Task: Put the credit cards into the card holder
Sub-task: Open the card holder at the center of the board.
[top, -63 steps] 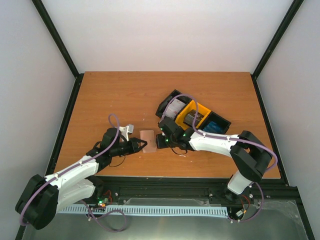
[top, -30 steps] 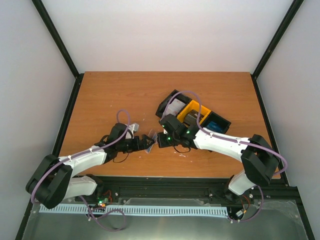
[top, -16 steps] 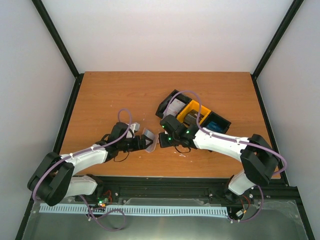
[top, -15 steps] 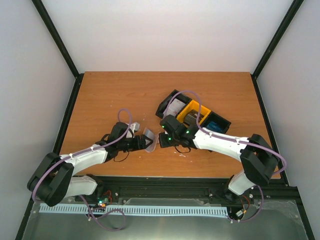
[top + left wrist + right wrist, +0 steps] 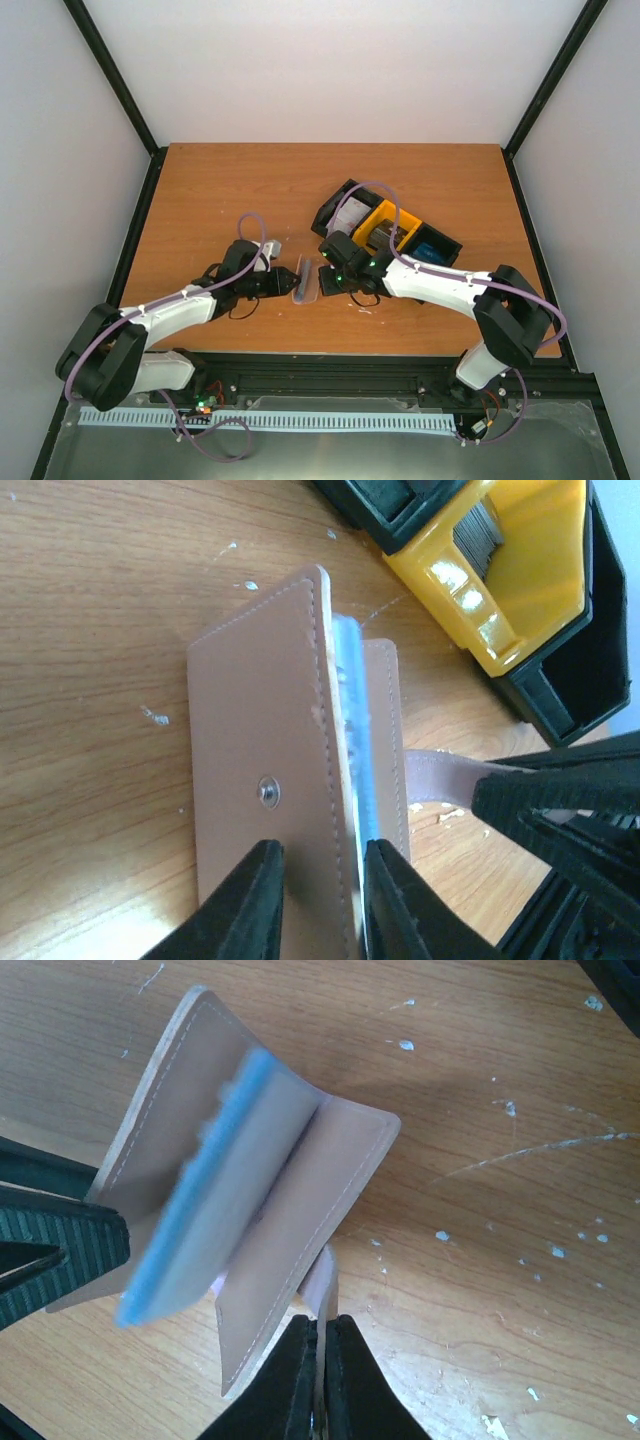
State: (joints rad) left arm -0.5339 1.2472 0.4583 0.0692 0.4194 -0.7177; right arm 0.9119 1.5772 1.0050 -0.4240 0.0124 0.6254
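Now that the left tool (image 5: 320, 858) is closing around one flap (pinching or not, I cannot tell), the card holder (image 5: 255, 730) stands spread on the table (image 5: 90, 630), its strap (image 5: 322, 1278) clenched in the right tool (image 5: 322, 1338), likely ready for loading; the credit cards (image 5: 349, 213) wait in the bins (image 5: 372, 224) beyond.

The card holder (image 5: 255, 740) stood on edge on the table (image 5: 220, 200), tan-pink covers partly open, pale blue slots showing between them; the credit cards (image 5: 383, 237) lay stacked in the black and yellow bins (image 5: 400, 222) nearby.
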